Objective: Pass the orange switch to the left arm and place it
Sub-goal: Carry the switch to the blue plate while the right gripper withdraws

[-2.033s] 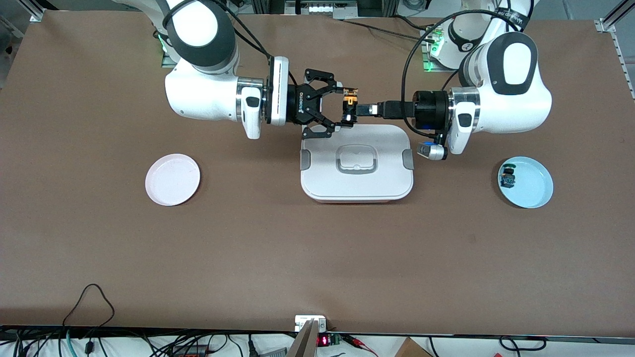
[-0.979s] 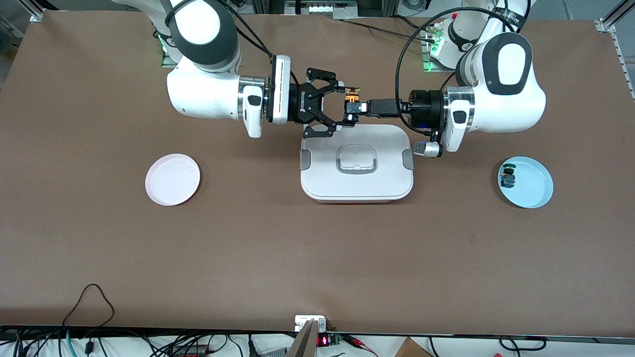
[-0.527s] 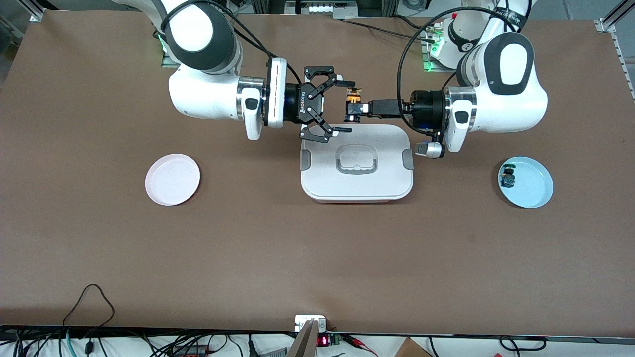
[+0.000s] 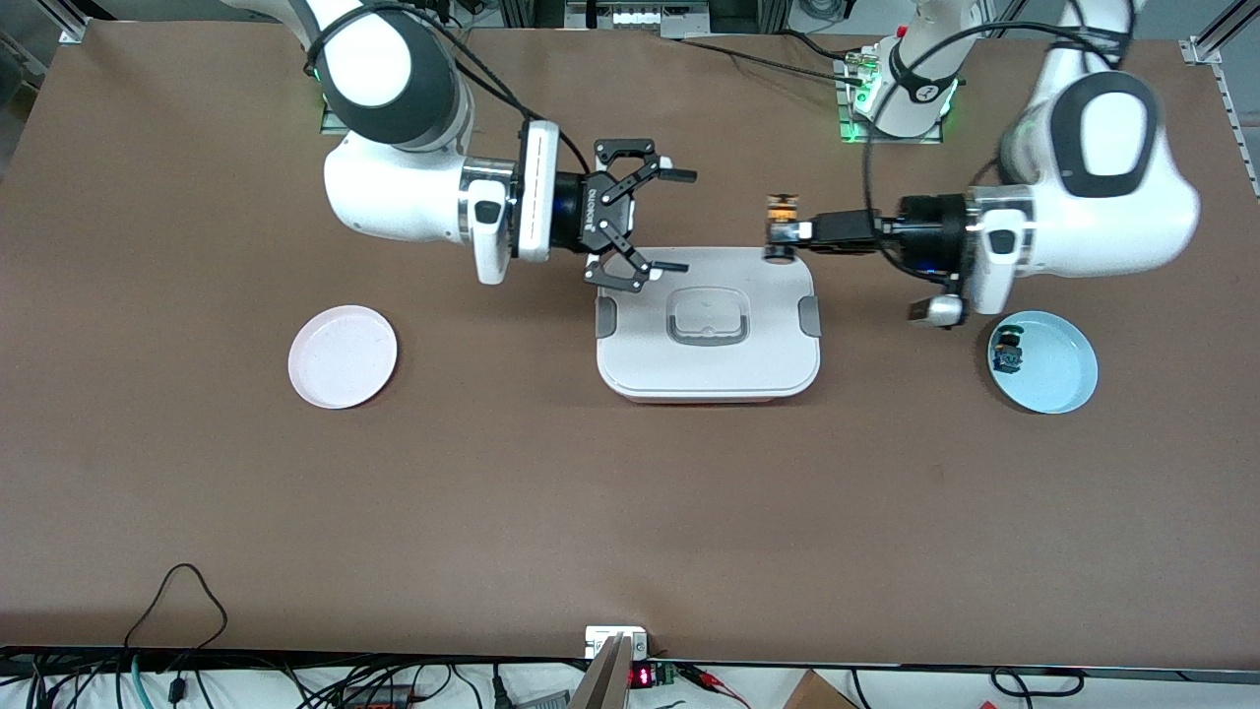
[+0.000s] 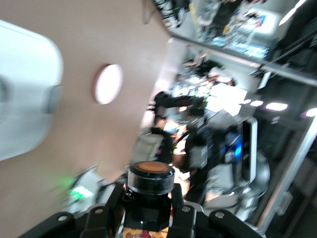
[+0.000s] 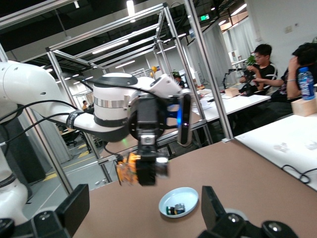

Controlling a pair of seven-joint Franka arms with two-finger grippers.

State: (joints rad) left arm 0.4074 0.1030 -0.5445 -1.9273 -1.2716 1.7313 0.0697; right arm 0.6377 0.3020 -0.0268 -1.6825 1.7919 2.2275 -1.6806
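The orange switch [image 4: 783,209] hangs in the air over the box's corner toward the left arm's end, with my left gripper [image 4: 787,233] shut on its black body. In the left wrist view the orange switch [image 5: 150,171] stands between the left gripper's [image 5: 148,210] jaws, orange cap outward. My right gripper [image 4: 681,221] is open and empty above the box's [image 4: 640,354] other corner, a gap away from the switch. From the right wrist view, the right gripper [image 6: 143,206] spreads wide, and the switch [image 6: 127,171] shows farther off in the left gripper.
A pink plate [image 4: 343,356] lies toward the right arm's end. A blue plate [image 4: 1058,379] toward the left arm's end holds a blue-and-green switch [image 4: 1008,353]. The white box sits mid-table between them. Cables run along the table's front edge.
The right gripper opened off the switch and drew back slightly. The left arm pulled away toward its own end of the table, with the switch still in its gripper.
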